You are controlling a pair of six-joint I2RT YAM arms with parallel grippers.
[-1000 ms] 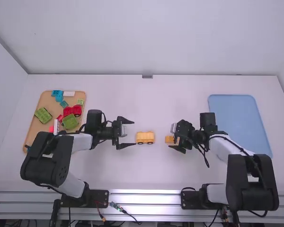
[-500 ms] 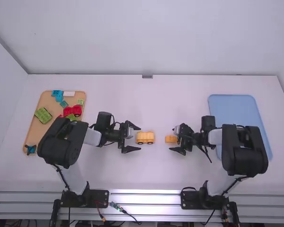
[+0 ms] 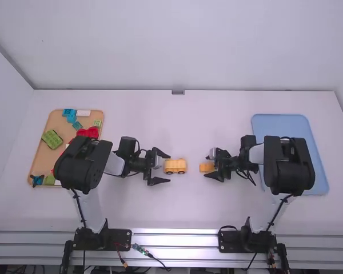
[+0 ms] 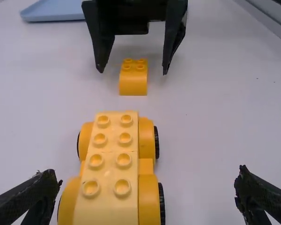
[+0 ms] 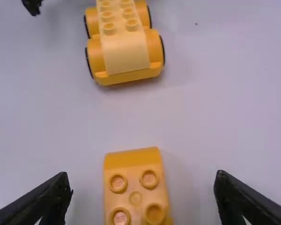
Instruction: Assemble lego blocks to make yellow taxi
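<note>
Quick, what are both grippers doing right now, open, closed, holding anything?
Left gripper: open, holding nothing, at the wheeled yellow car base.
Right gripper: open, fingers either side of the small yellow block, not gripping it.

On the white tabletop point(image 3: 177, 211), I see a tan rectangular tray point(image 3: 54, 122) near the left edge, holding multicoloured plastic bricks point(image 3: 52, 139); a blue rectangular tray point(image 3: 280, 124) near the right; between them, a wheeled yellow plastic car base point(image 3: 175, 166) left of a small yellow plastic brick point(image 3: 206, 168).

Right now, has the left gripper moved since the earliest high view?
Yes. Against the unmoved wheeled yellow block, the left gripper has shifted right and down the picture.
</note>
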